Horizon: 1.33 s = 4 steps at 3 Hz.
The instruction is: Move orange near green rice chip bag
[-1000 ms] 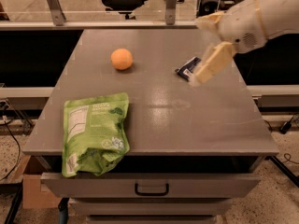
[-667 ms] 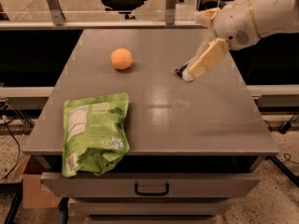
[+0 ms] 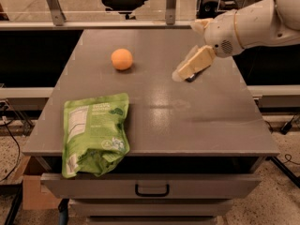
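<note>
Gripper (image 3: pixel 183 72) hung over the table's (image 3: pixel 201 121) right half; it was fully open. From it, the orange (image 3: pixel 122 59) lay at nine o'clock, the green bag (image 3: pixel 93 132) at seven.

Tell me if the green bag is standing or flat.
Flat: the green bag lies printed face up, one end overhanging the table edge. The gripper is right of the orange.

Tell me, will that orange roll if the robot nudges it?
Probably: the orange is round on a flat table, so a nudge may roll it. It looks firm enough to grip. The gripper hangs right of it, apart.
</note>
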Motion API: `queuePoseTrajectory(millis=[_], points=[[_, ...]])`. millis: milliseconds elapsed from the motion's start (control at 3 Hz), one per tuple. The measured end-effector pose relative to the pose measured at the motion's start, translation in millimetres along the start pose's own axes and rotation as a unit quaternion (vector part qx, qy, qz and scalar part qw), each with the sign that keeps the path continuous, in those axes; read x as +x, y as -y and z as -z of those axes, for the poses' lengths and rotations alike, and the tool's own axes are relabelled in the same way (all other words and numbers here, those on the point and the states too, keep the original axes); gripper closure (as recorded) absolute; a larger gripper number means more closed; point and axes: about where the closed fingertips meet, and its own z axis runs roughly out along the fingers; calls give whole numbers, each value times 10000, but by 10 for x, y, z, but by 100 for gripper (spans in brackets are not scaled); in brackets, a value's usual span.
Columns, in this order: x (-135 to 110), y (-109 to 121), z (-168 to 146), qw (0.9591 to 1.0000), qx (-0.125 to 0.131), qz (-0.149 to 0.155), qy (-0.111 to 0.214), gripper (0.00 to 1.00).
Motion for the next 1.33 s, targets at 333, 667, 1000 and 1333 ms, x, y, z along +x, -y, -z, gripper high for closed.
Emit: queuePoseTrajectory(millis=[333,667,1000,1333], points=[[56,108,-207,9998,71,-172,56,0],[22,161,-652,9986,-206,-358,330,0],[20,199,-1184,9966,-480,-327,578,0],[19,279,-1475,9955,-569,-240,717,0]])
